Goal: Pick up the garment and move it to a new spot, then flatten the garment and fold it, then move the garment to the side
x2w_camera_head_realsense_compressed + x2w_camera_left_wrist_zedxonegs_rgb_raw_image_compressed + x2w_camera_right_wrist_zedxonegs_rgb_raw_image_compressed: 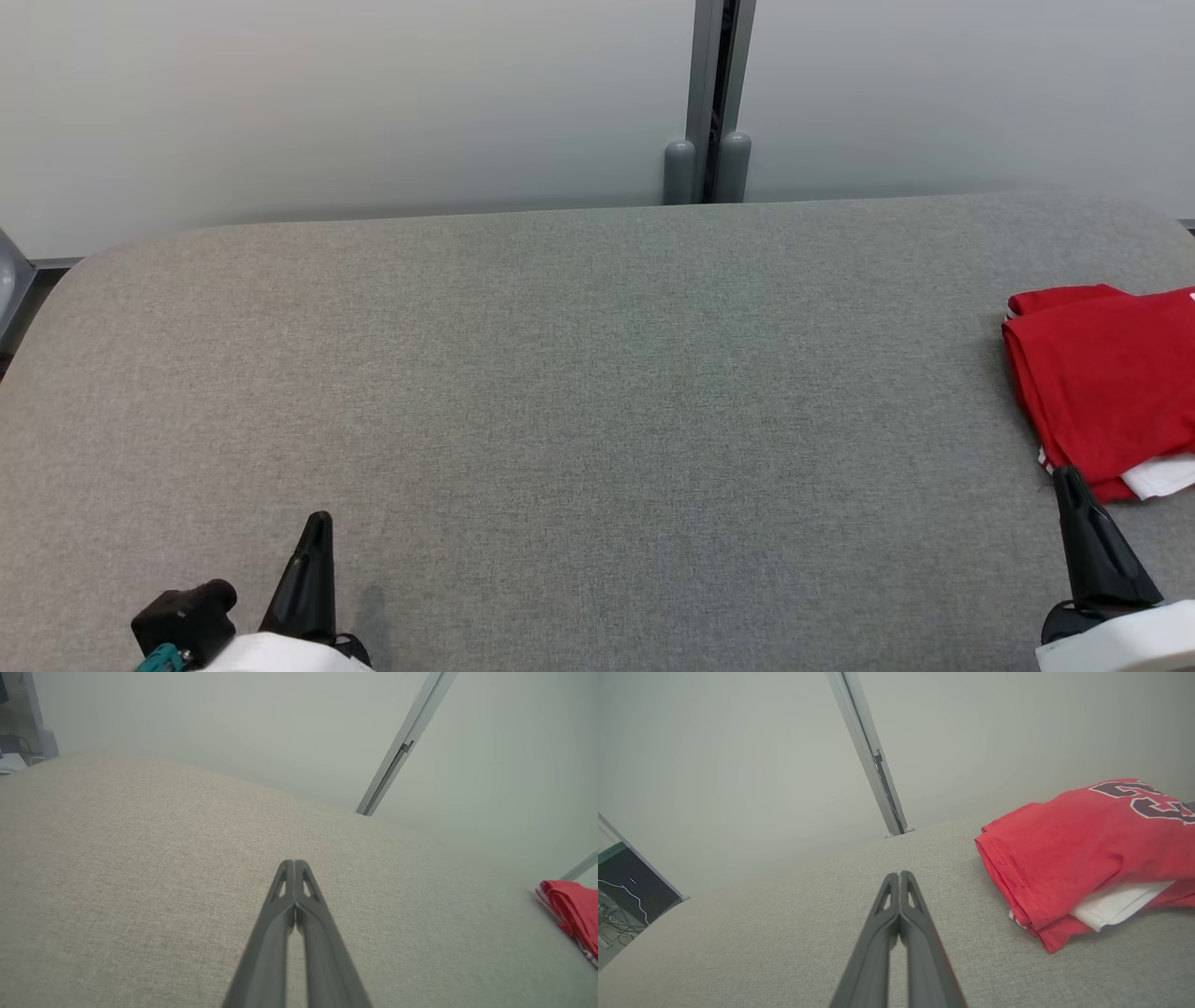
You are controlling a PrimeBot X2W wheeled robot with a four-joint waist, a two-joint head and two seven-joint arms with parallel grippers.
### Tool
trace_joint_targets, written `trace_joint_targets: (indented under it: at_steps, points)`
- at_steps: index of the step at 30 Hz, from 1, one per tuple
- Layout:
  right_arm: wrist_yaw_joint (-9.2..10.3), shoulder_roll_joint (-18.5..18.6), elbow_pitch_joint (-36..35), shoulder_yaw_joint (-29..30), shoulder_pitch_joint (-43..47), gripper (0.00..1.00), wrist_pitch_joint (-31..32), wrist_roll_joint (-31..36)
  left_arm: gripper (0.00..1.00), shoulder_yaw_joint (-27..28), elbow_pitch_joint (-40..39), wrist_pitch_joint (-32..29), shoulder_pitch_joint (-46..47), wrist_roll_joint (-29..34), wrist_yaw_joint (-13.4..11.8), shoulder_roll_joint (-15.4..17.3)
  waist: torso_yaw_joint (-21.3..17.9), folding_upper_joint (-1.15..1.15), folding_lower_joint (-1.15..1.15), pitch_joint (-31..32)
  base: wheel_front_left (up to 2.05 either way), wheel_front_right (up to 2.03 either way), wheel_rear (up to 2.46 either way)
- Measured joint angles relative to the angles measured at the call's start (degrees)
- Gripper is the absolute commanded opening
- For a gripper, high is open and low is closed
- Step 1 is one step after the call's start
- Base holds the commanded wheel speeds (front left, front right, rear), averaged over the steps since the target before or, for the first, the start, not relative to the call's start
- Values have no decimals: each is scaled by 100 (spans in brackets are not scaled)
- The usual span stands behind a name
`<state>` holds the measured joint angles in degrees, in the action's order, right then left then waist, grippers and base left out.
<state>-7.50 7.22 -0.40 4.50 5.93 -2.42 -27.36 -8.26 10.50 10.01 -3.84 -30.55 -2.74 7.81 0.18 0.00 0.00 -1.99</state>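
Note:
The red garment (1106,383) lies folded at the far right of the grey cushioned table (579,373), partly cut off by the head view's edge, with a white patch at its near corner. The right wrist view has the garment (1083,854) to the right of the fingers, dark lettering on top. In the left wrist view the garment (572,910) is a small red heap far right. My right gripper (1069,476) is shut and empty, its tip just in front of the garment's near corner. My left gripper (319,519) is shut and empty at the lower left, far from the cloth.
A pale wall with a grey vertical post (709,103) stands behind the table's far edge. The table's left end rounds off near a dark gap (14,299). A wide stretch of bare grey fabric lies between the two grippers.

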Motion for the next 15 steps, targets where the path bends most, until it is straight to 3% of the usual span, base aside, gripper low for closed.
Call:
trace_joint_targets:
  at_steps: [15]
  points:
    - [1,-83,289,45,-213,0,191,-1338,0,254,91,-310,205,-1270,210,-112,-2,0,0,24,0,0,0]
